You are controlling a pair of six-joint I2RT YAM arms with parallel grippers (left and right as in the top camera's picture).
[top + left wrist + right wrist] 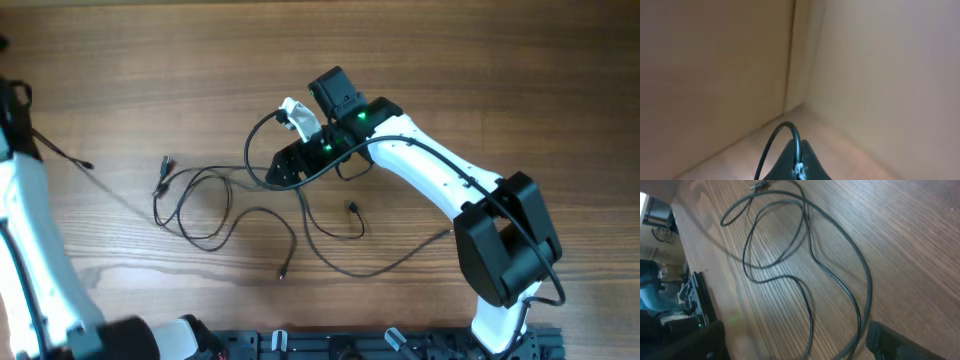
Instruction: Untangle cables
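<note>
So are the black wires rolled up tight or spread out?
Spread out. The cables lie in loose, crossing loops across the table, not a coil.

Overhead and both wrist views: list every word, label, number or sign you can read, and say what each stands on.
None readable in any view. The right arm shows only green lights, no lettering; the cables and table are unmarked; the dark equipment in the right wrist view is too blurred.

Surface (520,70): brown wood grain.
Cables (292,245): thin black strands lay sprawled in loose loops across its middle.
</note>
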